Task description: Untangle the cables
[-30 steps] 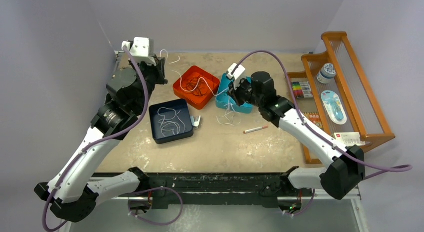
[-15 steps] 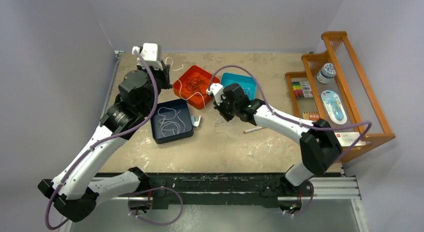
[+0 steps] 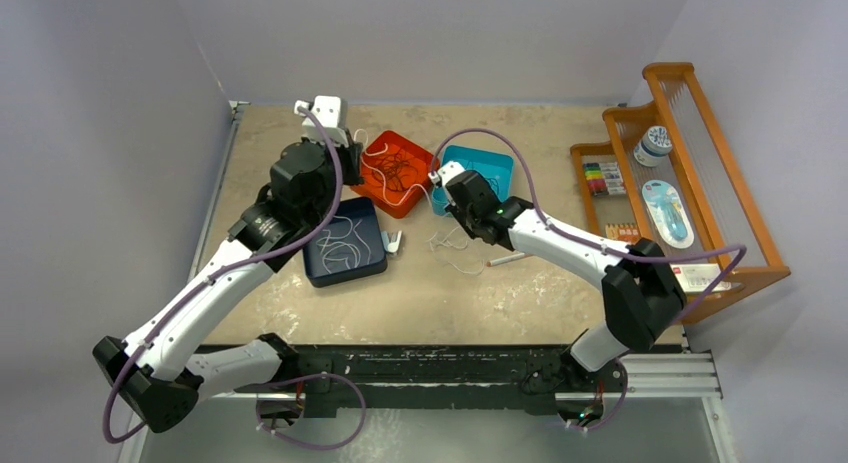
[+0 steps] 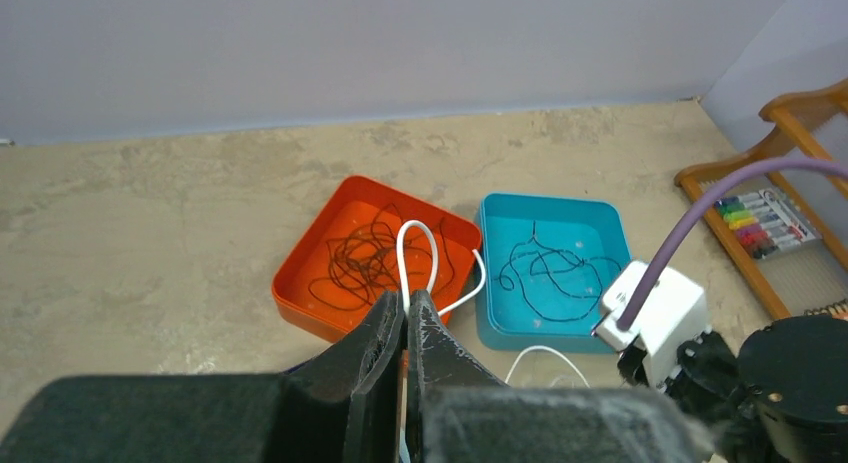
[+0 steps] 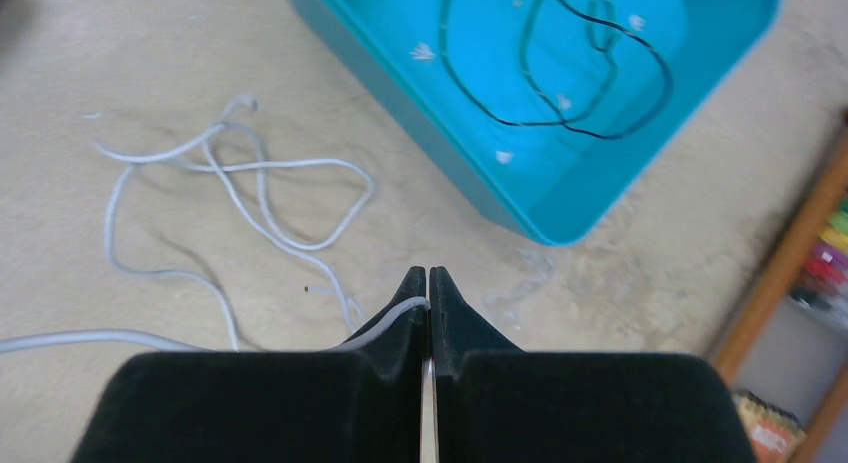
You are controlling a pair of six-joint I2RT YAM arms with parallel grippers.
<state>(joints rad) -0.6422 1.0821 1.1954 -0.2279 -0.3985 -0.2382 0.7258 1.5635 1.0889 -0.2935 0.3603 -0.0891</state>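
Observation:
A white cable (image 4: 418,253) loops above the orange tray (image 4: 300,293), and my left gripper (image 4: 407,305) is shut on it. The same cable runs on toward my right gripper (image 5: 427,276), which is shut on its whitish-grey strand (image 5: 385,321). In the top view the left gripper (image 3: 356,161) hangs by the orange tray (image 3: 372,179) and the right gripper (image 3: 450,205) by the teal tray (image 3: 500,161). Slack cable (image 3: 452,245) lies in loops on the table (image 5: 240,183). Dark cable (image 4: 365,258) fills the orange tray. Black cable (image 5: 555,63) lies in the teal tray, and white cable (image 3: 345,241) in the dark blue tray (image 3: 312,273).
A white-and-orange pen (image 3: 510,258) lies on the table right of the slack loops. A small white clip (image 3: 395,243) sits beside the blue tray. A wooden rack (image 3: 735,213) with markers and jars lines the right edge. Walls close in behind and left.
My left arm moved a little right and down by the orange tray, carrying the white cable. My right arm came down by the near edge of the teal tray.

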